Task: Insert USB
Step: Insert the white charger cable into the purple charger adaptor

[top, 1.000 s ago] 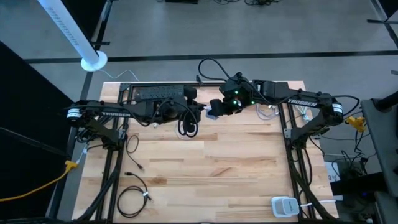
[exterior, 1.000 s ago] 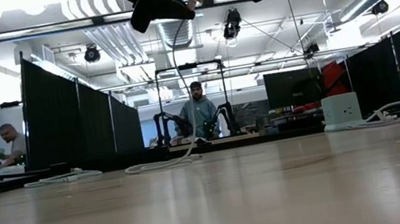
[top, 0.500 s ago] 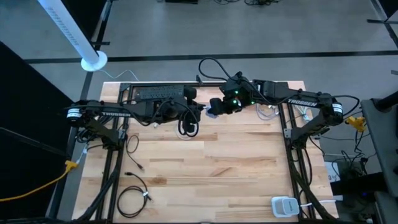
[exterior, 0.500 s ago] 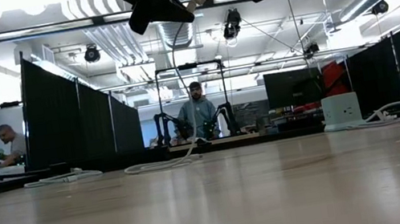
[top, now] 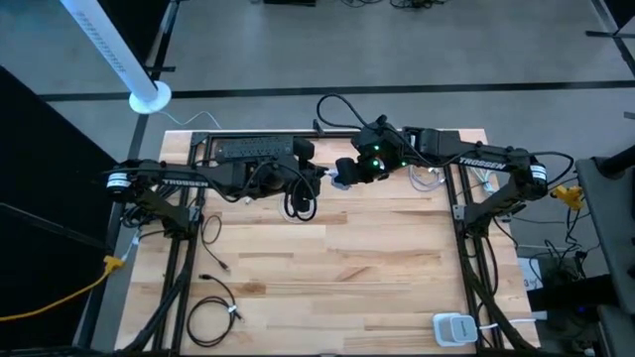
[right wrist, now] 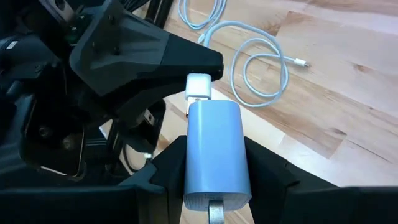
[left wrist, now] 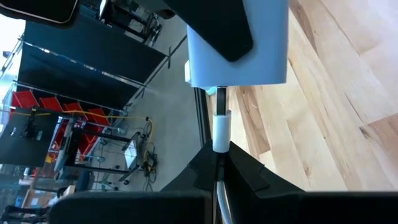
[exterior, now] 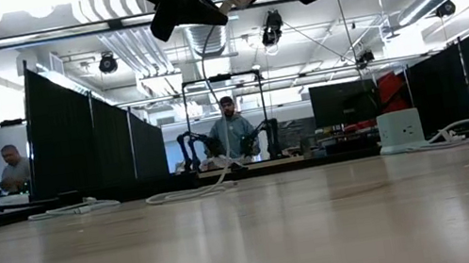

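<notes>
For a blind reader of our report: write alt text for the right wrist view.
The right gripper holds a pale blue charger block between its dark fingers, with a white USB plug meeting the block's far end, held there by the left gripper. Beyond them, a coiled white cable lies on the wooden table.

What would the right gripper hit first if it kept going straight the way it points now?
Likely the left gripper: the charger block in the right gripper already meets the white USB plug there.
</notes>
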